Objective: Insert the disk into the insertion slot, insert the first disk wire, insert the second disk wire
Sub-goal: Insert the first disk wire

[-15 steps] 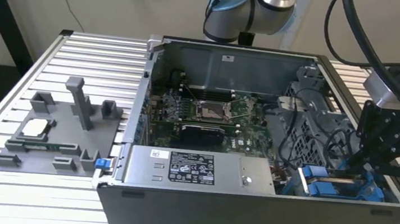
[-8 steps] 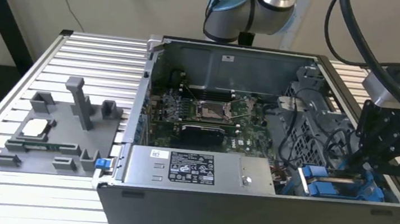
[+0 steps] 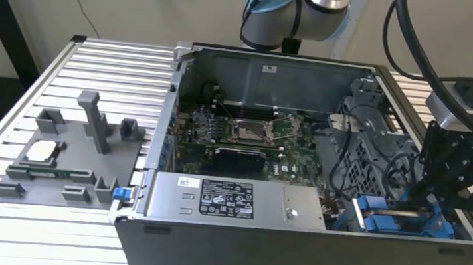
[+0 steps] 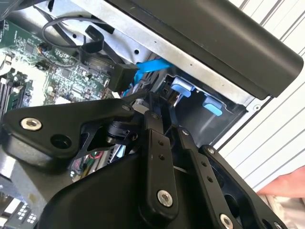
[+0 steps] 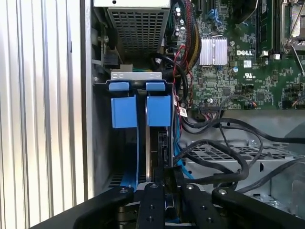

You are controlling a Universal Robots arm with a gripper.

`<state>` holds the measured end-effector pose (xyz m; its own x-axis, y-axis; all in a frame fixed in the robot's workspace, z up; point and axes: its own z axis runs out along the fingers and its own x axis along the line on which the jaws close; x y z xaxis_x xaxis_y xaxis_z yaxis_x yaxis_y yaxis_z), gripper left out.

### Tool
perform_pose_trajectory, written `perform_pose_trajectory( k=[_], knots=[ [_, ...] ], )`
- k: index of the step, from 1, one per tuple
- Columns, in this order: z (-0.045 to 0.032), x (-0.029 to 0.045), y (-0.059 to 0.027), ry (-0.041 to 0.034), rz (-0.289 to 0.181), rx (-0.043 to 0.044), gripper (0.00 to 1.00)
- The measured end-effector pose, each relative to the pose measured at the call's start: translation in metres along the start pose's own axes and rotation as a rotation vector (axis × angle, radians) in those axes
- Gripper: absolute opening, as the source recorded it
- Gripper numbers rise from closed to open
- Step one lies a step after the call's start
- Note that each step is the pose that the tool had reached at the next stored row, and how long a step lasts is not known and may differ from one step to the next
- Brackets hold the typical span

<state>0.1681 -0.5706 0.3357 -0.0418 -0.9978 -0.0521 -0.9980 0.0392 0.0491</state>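
Observation:
The disk (image 5: 161, 143) stands on edge in the insertion slot (image 5: 151, 138) of the grey drive cage, and its blue carrier tab (image 5: 158, 110) is at the far end. A second blue carrier (image 5: 124, 110) sits beside it. My gripper (image 5: 165, 172) comes down at the disk's near edge, fingers drawn together on a disk wire's connector. In the second wrist view the gripper (image 4: 159, 102) reaches into the bay. A loose blue wire (image 4: 147, 67) with a black connector (image 4: 125, 76) hangs just beside it. In the exterior view the gripper (image 3: 437, 199) hangs over the blue frames (image 3: 396, 221) at the case's right end.
The power-supply box (image 3: 228, 202) lies along the case's near wall, with the motherboard (image 3: 246, 133) behind it. Black cables (image 5: 228, 157) loop over the perforated cage next to the bay. A grey parts fixture (image 3: 73, 154) sits on the slatted table. A hand (image 4: 286, 183) is outside the case.

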Motion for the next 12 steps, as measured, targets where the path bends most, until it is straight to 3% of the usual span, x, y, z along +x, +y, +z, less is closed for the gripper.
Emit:
perform_pose_trajectory(
  k=[5, 6, 12],
  knots=[
    [0.003, 0.0, -0.0002, -0.0011, 0.001, 0.0, 0.0],
    [0.0034, 0.0002, -0.0002, -0.0015, 0.001, -0.0001, 1.0],
    [-0.0085, -0.0005, 0.0005, 0.0, 0.001, -0.0047, 1.0]
  ],
)
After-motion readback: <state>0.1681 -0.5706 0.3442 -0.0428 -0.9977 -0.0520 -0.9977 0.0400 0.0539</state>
